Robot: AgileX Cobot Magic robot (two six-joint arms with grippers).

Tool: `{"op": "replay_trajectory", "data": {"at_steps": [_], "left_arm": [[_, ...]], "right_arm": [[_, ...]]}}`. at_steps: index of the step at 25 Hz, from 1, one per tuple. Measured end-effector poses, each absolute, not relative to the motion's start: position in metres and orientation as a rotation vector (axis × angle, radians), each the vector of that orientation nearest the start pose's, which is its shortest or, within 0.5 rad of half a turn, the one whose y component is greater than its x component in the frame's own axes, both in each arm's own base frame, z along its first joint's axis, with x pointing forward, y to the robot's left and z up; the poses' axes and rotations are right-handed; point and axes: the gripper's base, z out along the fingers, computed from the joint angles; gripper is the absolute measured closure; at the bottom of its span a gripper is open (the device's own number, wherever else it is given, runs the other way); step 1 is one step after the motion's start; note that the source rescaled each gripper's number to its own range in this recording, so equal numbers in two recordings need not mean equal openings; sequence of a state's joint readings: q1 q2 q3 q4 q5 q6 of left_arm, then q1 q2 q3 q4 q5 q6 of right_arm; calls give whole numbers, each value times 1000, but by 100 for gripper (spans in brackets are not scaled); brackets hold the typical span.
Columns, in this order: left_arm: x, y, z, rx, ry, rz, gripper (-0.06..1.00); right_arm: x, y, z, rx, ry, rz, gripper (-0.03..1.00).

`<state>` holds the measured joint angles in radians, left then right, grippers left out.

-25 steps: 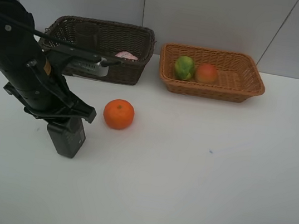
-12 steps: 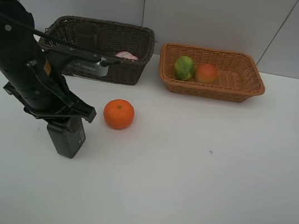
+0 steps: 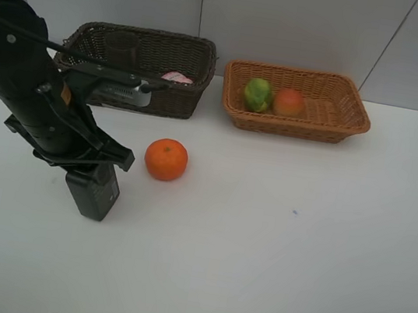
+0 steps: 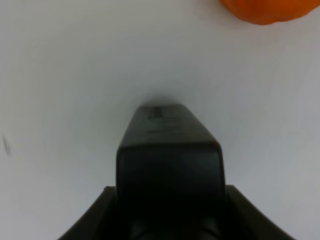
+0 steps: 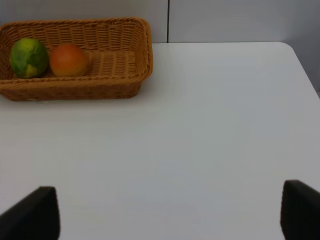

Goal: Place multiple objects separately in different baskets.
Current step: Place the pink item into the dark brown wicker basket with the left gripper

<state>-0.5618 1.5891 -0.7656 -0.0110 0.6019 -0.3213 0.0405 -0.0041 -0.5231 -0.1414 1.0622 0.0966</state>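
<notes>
An orange lies on the white table, its edge also in the left wrist view. My left gripper is closed on a black object, pointing down just left of the orange, apart from it. The dark brown basket holds a mauve cup and a pink bottle. The light tan basket holds a green-yellow fruit and a red-orange fruit. My right gripper is open and empty over bare table. The black pump bottle is in my left gripper.
Both baskets stand side by side at the back of the white table, against a grey panelled wall. My left arm stands in front of the dark basket's left part. The table's right edge shows in the right wrist view.
</notes>
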Motion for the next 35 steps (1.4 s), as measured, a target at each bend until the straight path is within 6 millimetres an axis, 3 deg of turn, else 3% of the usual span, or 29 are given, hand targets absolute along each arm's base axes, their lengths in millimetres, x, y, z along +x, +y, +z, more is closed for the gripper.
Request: {"op": "replay_trajectory", "data": {"at_steps": [3, 7, 14, 17, 21, 28, 35], "left_arm": [[227, -143, 179, 350, 2894, -154, 47], [239, -148, 215, 373, 2836, -146, 47], [277, -152, 283, 363, 2641, -136, 47], [297, -145, 301, 324, 2578, -127, 47], [325, -139, 303, 305, 2544, -93, 47], [370, -146, 290, 311, 2454, -70, 47], [398, -157, 250, 362, 2420, -55, 47]], "right_arm": [[-8, -12, 284, 65, 2010, -81, 9], [-8, -12, 284, 65, 2010, -81, 9], [-8, -12, 284, 65, 2010, -81, 9], [-8, -12, 284, 65, 2010, -81, 9], [-8, -12, 284, 65, 2010, -81, 9], [-8, -12, 284, 65, 2010, -81, 9], [-8, -12, 284, 65, 2010, -81, 9]]}}
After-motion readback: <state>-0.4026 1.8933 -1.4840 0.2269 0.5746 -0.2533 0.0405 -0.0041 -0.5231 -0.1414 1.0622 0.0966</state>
